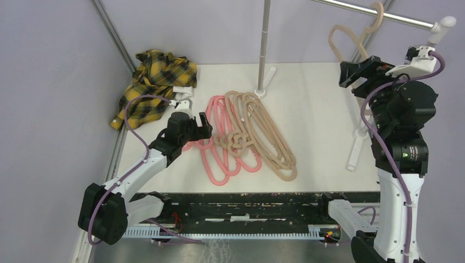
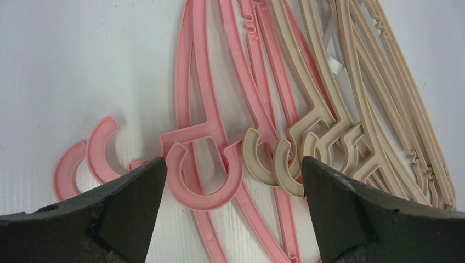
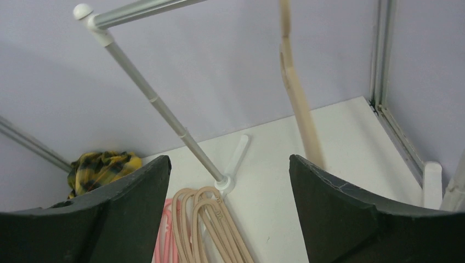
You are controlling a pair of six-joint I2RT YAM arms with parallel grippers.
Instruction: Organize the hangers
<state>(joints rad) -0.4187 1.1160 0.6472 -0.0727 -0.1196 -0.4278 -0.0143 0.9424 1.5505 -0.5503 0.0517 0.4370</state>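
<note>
A pile of hangers lies in the middle of the white bench (image 1: 321,118): the pink hangers (image 1: 215,143) on its left side, the beige hangers (image 1: 270,141) on its right, overlapping each other and tangled where their hooks cross. The left tool (image 1: 204,127) hangs low over the pink side, its fingers spread wide with nothing between them; from the left wrist, the pink hooks (image 2: 205,178) and beige hooks (image 2: 268,161) lie crowded together below the gap. One more beige hanger (image 1: 332,41) hangs by its hook from the metal rail (image 1: 395,18) at the far right. The right tool (image 1: 355,76) is raised beside it, fingers spread and empty; the hanging piece shows blurred beside one finger, and whether they touch cannot be told. The rack's upright post (image 1: 265,44) stands just behind the pile, its white foot (image 1: 264,87) close to the beige ends. A yellow plaid shirt (image 1: 156,82) lies crumpled in the far left corner, apart from the pile
</note>
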